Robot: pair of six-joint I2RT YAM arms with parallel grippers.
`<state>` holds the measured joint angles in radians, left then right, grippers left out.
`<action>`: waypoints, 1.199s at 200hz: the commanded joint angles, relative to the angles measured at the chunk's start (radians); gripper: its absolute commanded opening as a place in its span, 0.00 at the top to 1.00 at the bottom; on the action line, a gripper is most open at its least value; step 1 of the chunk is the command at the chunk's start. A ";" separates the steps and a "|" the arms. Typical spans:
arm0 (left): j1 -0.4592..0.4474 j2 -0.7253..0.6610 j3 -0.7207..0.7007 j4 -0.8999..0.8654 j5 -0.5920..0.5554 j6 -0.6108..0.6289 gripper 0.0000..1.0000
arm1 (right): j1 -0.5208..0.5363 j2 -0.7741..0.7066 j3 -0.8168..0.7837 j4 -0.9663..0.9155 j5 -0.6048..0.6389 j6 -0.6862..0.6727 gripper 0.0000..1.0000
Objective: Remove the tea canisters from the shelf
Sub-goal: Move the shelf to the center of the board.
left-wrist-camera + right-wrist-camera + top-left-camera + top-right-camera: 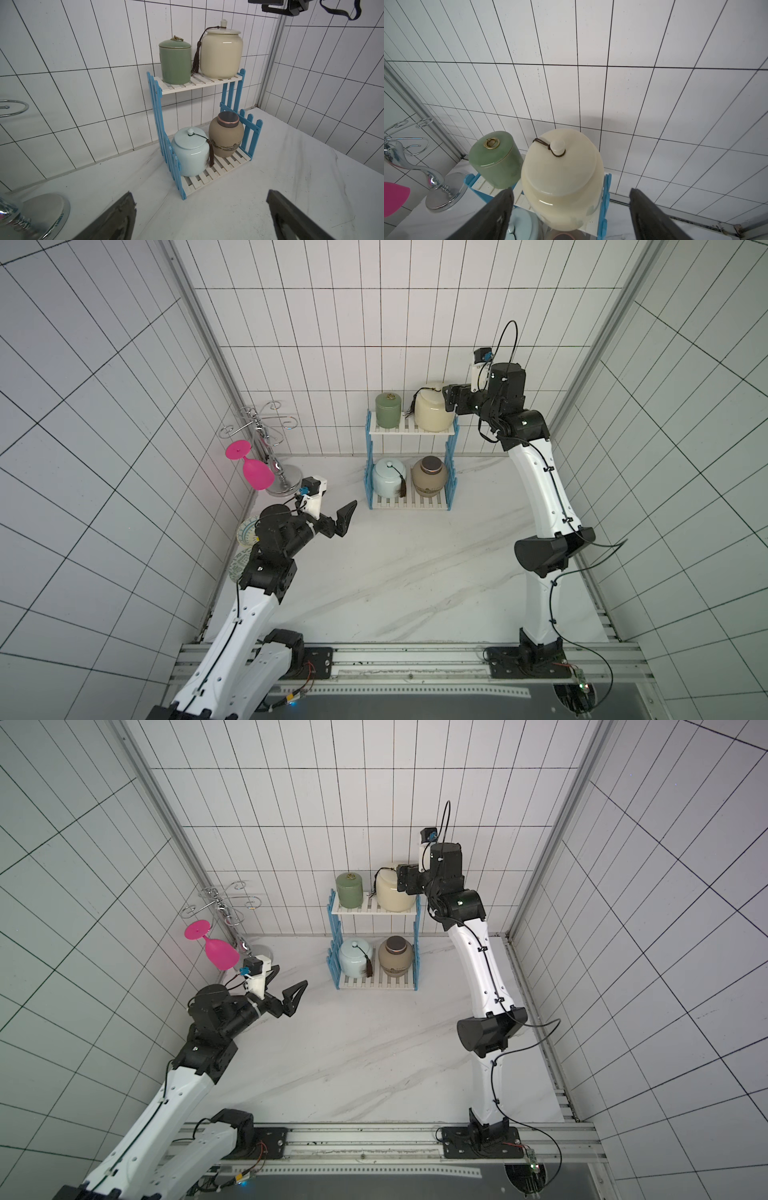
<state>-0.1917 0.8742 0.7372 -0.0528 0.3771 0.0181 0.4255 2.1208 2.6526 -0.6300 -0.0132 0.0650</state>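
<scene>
Cream canister (560,166) on shelf (607,185) sits ahead of spread right tool (571,190), untouched; left tool (200,192) spread, apart.

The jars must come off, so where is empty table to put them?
The middle of the marble table, in front of the shelf, is bare. Crowded: the left-wall corner, with pink goblet, silver stand and patterned dishes. Both shelf tiers are full.
</scene>
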 commanded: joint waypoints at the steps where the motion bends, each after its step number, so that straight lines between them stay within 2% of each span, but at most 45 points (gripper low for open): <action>1: -0.012 0.060 0.061 -0.077 -0.089 -0.036 0.01 | -0.003 0.008 0.036 0.048 0.011 0.013 0.11; 16: -0.014 0.132 0.118 -0.126 -0.119 -0.069 0.01 | -0.003 -0.043 -0.058 0.039 0.033 0.020 0.12; 49: -0.020 0.398 0.351 -0.310 -0.159 -0.138 0.01 | -0.004 -0.232 -0.356 0.043 0.066 0.012 0.12; 81: -0.074 0.571 0.474 -0.319 -0.202 -0.208 0.01 | -0.004 -0.392 -0.656 0.084 0.087 0.016 0.12; 136: -0.117 0.825 0.694 -0.396 -0.262 -0.251 0.07 | -0.018 -0.493 -0.986 0.113 0.116 0.090 0.16; 159: -0.117 0.901 0.765 -0.434 -0.288 -0.241 0.08 | -0.023 -0.474 -1.070 0.124 0.117 0.116 0.19; 202: -0.120 1.011 0.874 -0.495 -0.289 -0.244 0.24 | -0.027 -0.383 -1.102 0.119 0.117 0.141 0.24; 240: -0.120 1.060 0.915 -0.512 -0.294 -0.239 0.35 | -0.028 -0.304 -1.064 0.121 0.099 0.157 0.30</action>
<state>-0.3088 1.9038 1.6119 -0.5343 0.0971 -0.2291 0.4049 1.7782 1.5742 -0.5198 0.0906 0.1967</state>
